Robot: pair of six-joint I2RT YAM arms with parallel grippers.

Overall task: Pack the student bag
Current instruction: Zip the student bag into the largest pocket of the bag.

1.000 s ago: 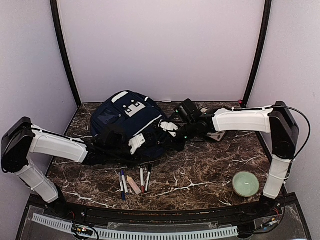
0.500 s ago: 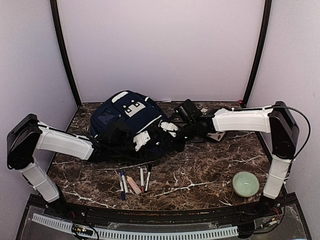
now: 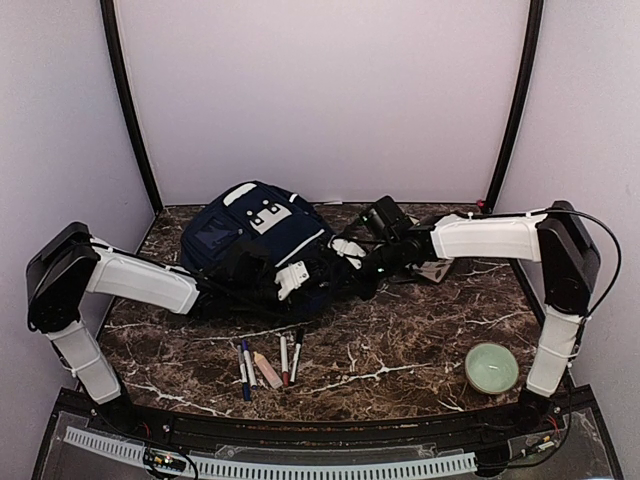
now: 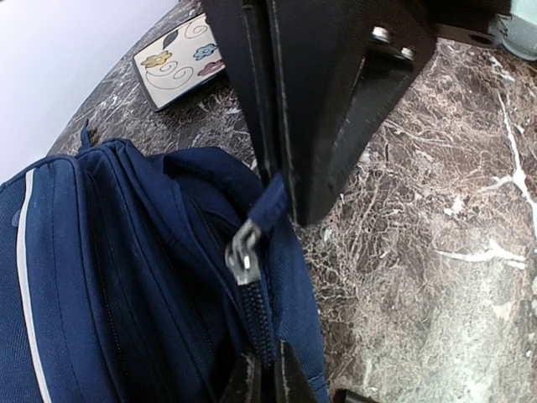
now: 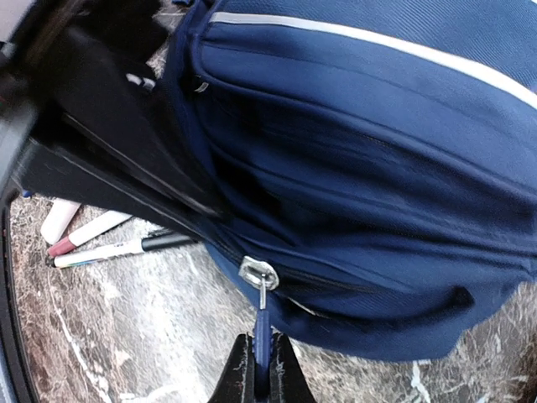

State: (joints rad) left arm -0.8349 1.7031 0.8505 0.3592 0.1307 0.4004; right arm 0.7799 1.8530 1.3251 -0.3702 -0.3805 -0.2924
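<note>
- The bag [image 3: 250, 240] lies on its side at the back left of the tabletop [image 3: 400, 340], with both claws at its near right edge.
- The right claw [image 5: 256, 374] is pressed together on the blue zip pull [image 5: 262, 323], with the metal slider [image 5: 258, 273] just ahead of its tips.
- The left claw [image 4: 264, 378] is closed on the bag's fabric along the zip line, just beside the slider. It looks like a brace for the pull.
- I judge the task to be early: this is the opening step. The zip teeth near the slider look closed, and I cannot tell how far the rest has parted.
- Nothing seems packed yet. The pens [image 3: 268, 362] lie in a row on the base side of the left claw, near it but apart from the bag.
- A flowered notebook [image 4: 180, 60] lies flat just beyond the right claw, outside the bag.
- What is left: opening the bag, loading the pens and notebook, and closing it.
- A green bowl [image 3: 492, 368] sits well apart from the right claw, near that arm's base.
- The tabletop is dark brown marble with white veins, glossy and hard.
- Plain pale walls [image 3: 320, 100] with black corner posts [image 3: 128, 110] enclose it on three sides.
</note>
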